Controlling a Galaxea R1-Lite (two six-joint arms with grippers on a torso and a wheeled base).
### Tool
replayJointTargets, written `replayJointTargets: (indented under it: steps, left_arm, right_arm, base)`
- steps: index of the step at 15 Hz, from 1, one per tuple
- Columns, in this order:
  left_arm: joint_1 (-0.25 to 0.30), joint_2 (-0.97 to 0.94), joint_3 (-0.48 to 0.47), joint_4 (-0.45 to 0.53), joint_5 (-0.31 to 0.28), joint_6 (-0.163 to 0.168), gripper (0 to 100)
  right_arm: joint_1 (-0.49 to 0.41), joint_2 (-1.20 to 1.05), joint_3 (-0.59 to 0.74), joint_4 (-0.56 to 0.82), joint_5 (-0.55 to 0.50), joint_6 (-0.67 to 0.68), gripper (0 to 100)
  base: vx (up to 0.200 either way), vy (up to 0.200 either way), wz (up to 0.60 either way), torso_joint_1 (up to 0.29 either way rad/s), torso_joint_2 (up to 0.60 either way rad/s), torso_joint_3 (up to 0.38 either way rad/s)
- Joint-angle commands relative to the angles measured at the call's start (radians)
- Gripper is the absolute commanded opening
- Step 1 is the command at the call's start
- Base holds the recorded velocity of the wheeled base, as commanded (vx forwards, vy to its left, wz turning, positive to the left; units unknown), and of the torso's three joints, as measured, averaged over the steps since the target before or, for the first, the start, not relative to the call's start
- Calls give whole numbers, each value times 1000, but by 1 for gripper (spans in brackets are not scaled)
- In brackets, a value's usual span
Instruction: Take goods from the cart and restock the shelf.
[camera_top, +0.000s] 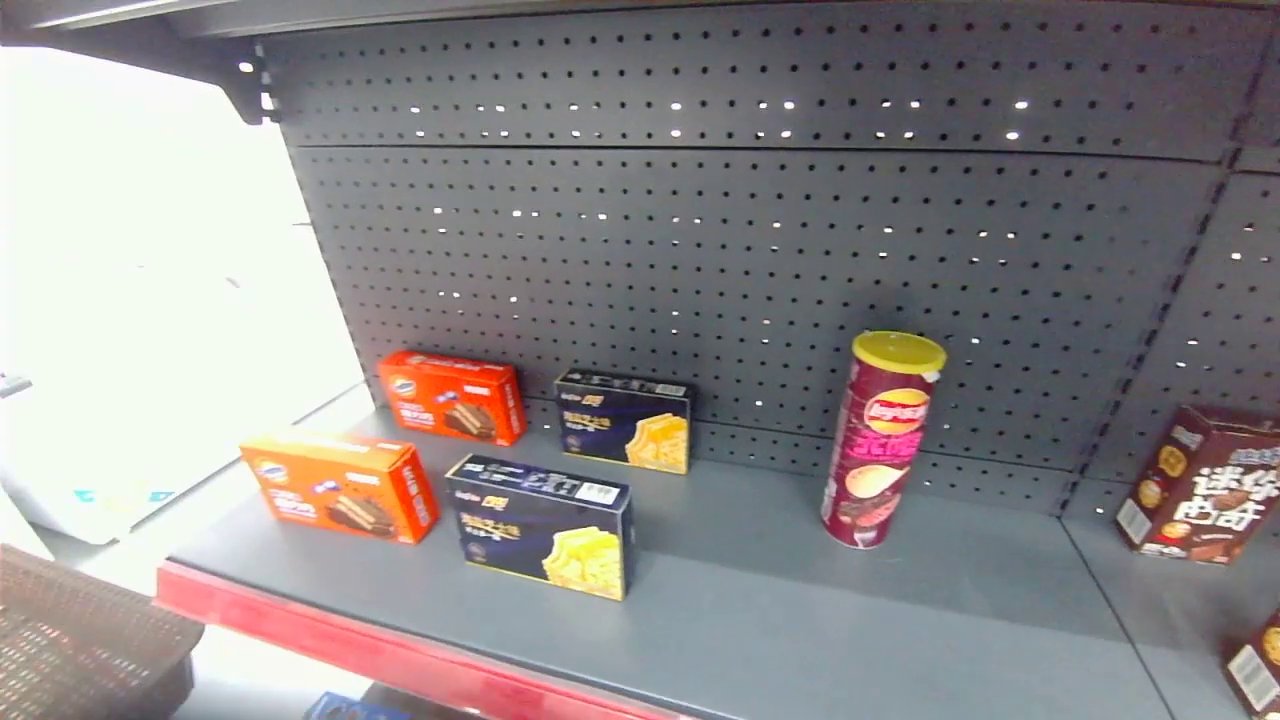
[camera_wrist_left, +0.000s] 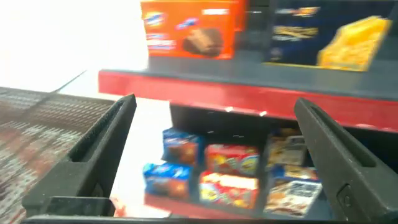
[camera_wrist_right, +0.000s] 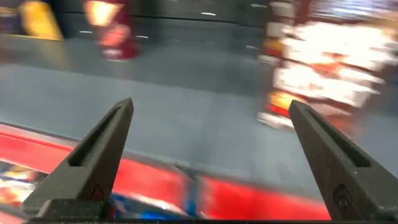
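the brown box (camera_top: 1200, 485) is cut by the head view's right edge, and a second box (camera_top: 1255, 665) nearer the shelf front shows just a corner. the mesh cart (camera_top: 80, 630) runs off the lower left corner. in the right wrist view the chip can (camera_wrist_right: 112, 31) and a cluster of packs (camera_wrist_right: 323, 68) are smeared. in the left wrist view the lower-shelf packets (camera_wrist_left: 230, 177) are blurred

A: What do you look like?
B: My left gripper (camera_wrist_left: 214, 102) has two matte black fingers (camera_wrist_left: 93, 155) — long wedges tapering to blunt tips. My right gripper (camera_wrist_right: 210, 104) looks alike, with small round marks near the bases.
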Motion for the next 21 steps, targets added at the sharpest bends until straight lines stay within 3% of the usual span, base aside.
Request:
replayJointTargets:
  steps: [1,13,15,17,20,21]
  left_arm:
    - [0,1,0,0,1,-1,100]
    - [0,1,0,0,-2,4,100]
    - [0,1,0,0,-2,4,100]
    - [-8,12,-158,44,-29,19,100]
    - [-37,287,-454,161,-33,29,100]
    - [-37,356,-486,156,-32,32,100]
  right_arm:
    - [0,1,0,-1,0,0,100]
    - [0,1,0,-1,0,0,100]
    - [0,1,0,-2,0,0,100]
    - [0,1,0,-2,-1,0,100]
    - [0,1,0,-2,0,0,100]
    - [0,1,0,-2,0,0,100]
  base:
    - [0,0,600,2,-2,7]
    - [0,0,600,1,2,4]
    - [0,0,0,0,0,0]
    - [0,0,0,0,0,0]
    - [0,0,0,0,0,0]
    - [0,0,0,0,0,0]
